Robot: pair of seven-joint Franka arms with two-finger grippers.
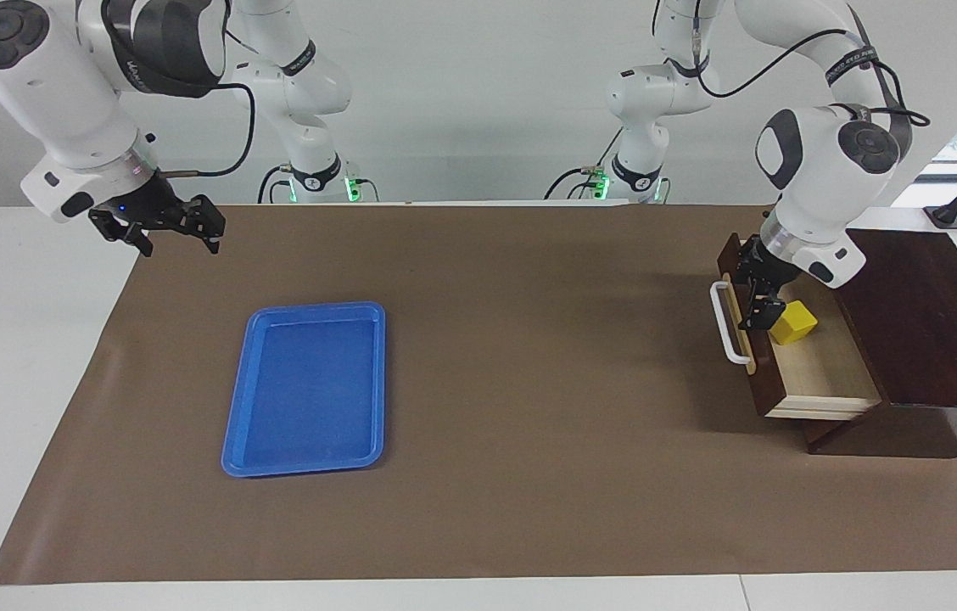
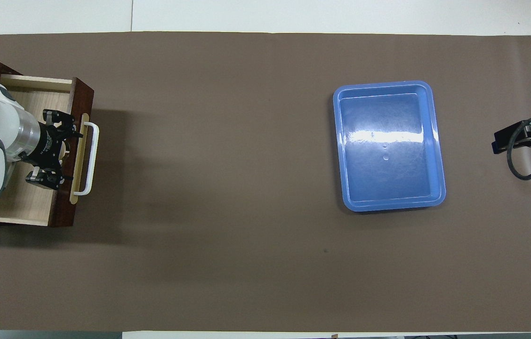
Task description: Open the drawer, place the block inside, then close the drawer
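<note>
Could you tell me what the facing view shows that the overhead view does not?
Only the facing view shows the yellow block lying in the open drawer, plus both arm bases and the open right end effector over the mat's corner. Only the overhead view shows the left arm covering the block's spot. Both show the blue tray, the white handle, and the open left end effector at the drawer front.

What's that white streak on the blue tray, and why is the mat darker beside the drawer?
Overhead view: the streak on the blue tray is glare from lighting above. Both views: the dark patch beside the drawer is the shadow it and the left arm cast on the mat.
</note>
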